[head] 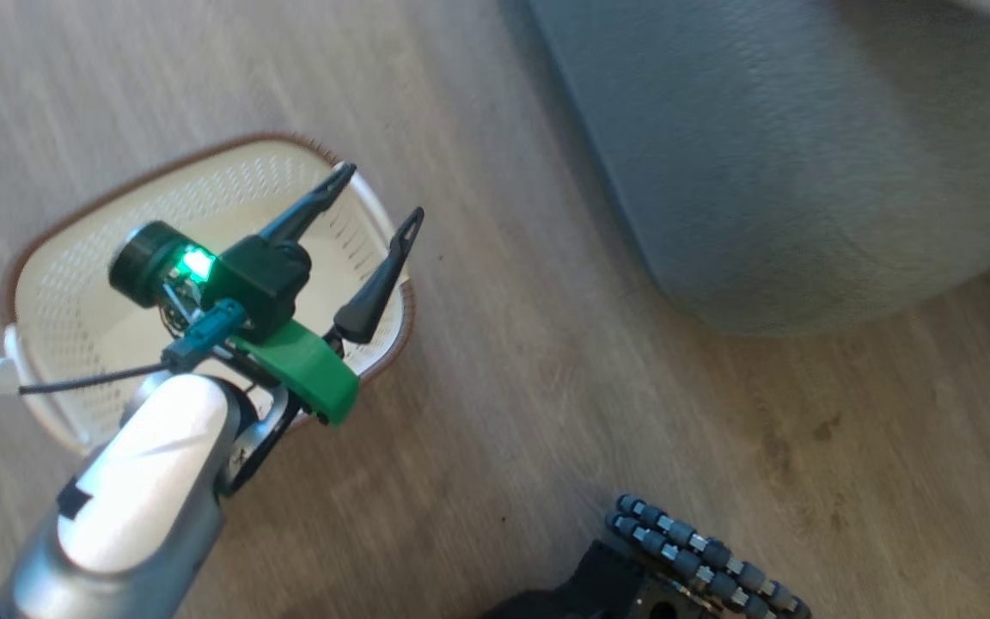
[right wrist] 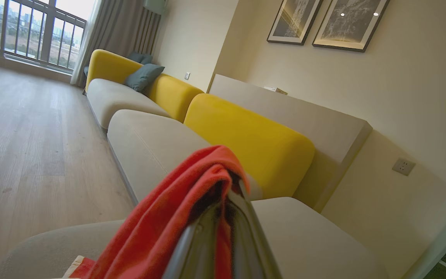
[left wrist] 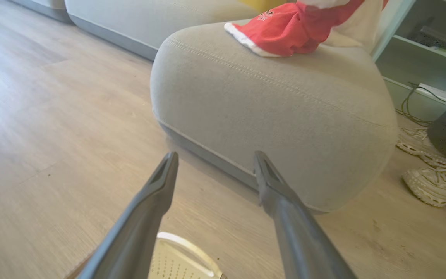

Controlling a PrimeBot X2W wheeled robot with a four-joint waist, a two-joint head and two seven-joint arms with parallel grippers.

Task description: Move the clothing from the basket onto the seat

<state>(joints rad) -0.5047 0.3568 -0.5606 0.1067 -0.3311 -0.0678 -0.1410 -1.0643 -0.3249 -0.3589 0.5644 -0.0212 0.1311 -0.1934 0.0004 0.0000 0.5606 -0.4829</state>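
Note:
The cream basket [head: 74, 284] stands on the floor at the left of the head view, and its inside looks bare. My left gripper [head: 379, 199] hovers over the basket's right rim, open with nothing between its fingers. The left wrist view looks past that gripper [left wrist: 215, 161] at the rounded corner of the grey seat [left wrist: 277, 116]. The basket's white handle [left wrist: 184, 252] shows below. Red and white clothing [left wrist: 289, 33] rests on the seat's top, rising out of frame. My right gripper [right wrist: 230, 201] is shut on red clothing [right wrist: 168, 217] above the seat [right wrist: 316, 240].
Wooden floor lies between the basket and the seat [head: 804, 172]. My base [head: 701, 559] is at the bottom. Yellow backrests [right wrist: 246, 139] line the sofa. Pale shoes [left wrist: 428, 182], cables and a shelf unit [left wrist: 420, 50] stand right of the seat.

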